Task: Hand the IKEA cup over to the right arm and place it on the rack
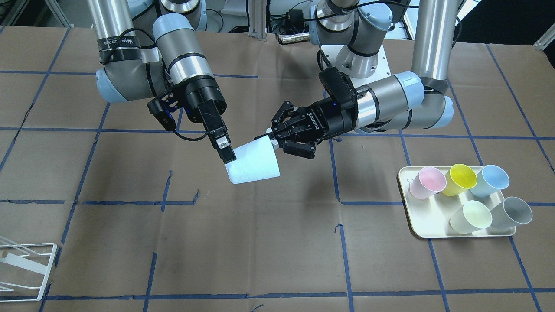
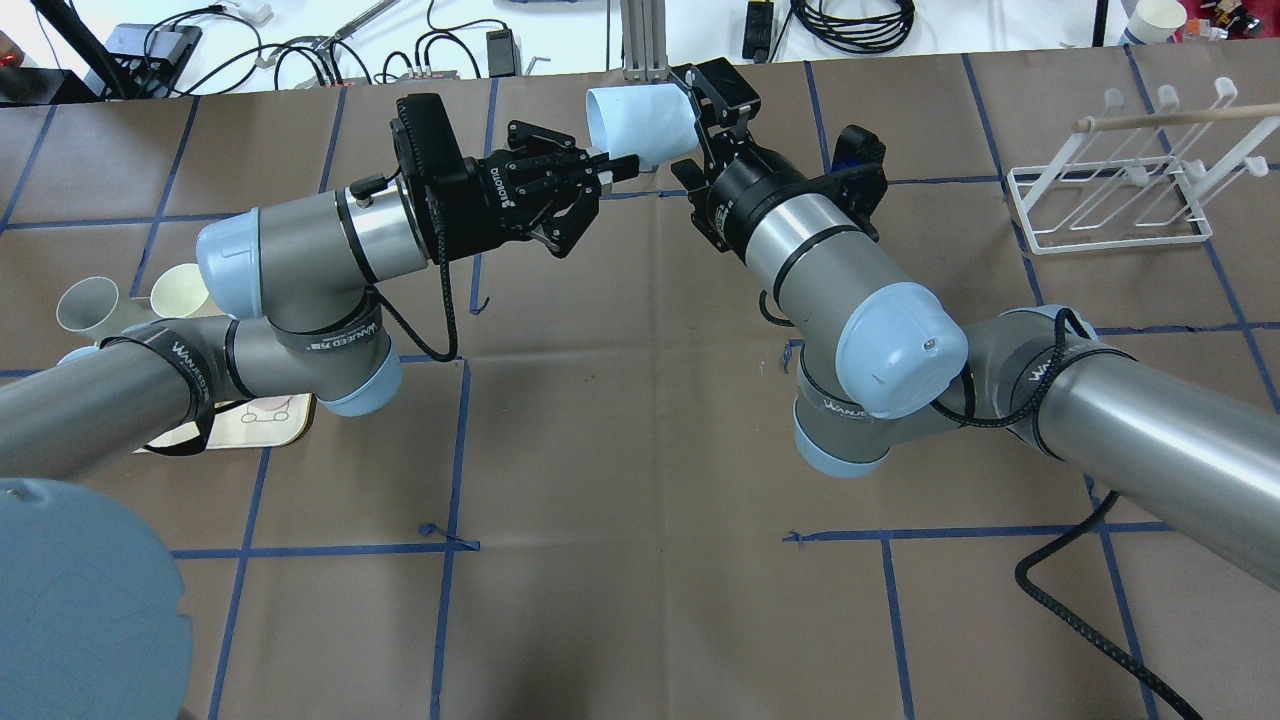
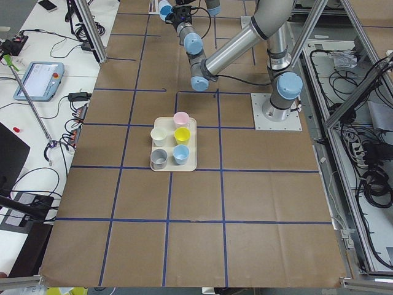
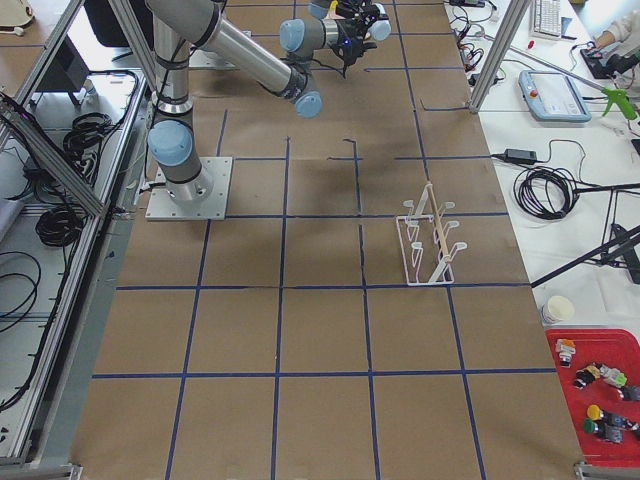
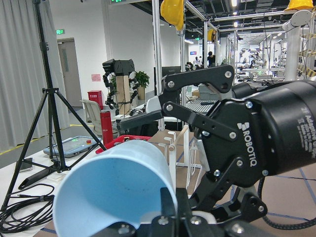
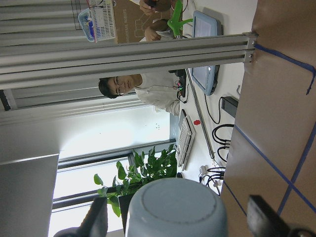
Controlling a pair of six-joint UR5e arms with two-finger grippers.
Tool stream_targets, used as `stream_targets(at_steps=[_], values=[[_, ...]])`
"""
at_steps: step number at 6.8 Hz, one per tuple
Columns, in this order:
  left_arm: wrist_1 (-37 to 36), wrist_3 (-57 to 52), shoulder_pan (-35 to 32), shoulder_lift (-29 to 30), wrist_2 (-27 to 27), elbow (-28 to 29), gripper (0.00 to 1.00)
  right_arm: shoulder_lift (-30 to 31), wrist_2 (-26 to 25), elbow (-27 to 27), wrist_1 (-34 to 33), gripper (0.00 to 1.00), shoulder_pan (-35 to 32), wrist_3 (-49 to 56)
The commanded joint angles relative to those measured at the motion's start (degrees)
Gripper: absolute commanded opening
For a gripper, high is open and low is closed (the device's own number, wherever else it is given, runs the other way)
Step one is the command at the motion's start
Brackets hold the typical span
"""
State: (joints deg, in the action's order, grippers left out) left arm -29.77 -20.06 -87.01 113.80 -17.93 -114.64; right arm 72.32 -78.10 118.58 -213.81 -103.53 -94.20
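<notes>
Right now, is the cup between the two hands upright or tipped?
Tipped on its side. The cup lies sideways in the air, its open mouth toward the left hand pinching its rim, its closed bottom toward the right hand.

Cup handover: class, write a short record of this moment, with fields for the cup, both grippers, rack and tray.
cup: pale blue, on its side, off the table
left gripper: shut on the cup's rim
right gripper: open, fingers either side of the cup's base
rack: white wire, on the robot's right
tray: holds five cups
</notes>
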Motion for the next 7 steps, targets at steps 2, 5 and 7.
stream_targets(at_steps=[2,5,7], values=[[-0.03,0.54,0.0,-0.08,0.0,0.03,0.0,-0.34,-0.12,-1.85,0.33,0.99,-0.89,-0.1],[-0.03,0.63,-0.09,-0.25,0.0,0.03,0.0,-0.51,-0.13,-2.13,0.5,0.98,-0.97,-0.11],[-0.03,0.63,0.0,-0.25,0.0,0.03,0.0,-1.65,-0.04,-2.74,0.5,0.98,-0.98,-0.11]])
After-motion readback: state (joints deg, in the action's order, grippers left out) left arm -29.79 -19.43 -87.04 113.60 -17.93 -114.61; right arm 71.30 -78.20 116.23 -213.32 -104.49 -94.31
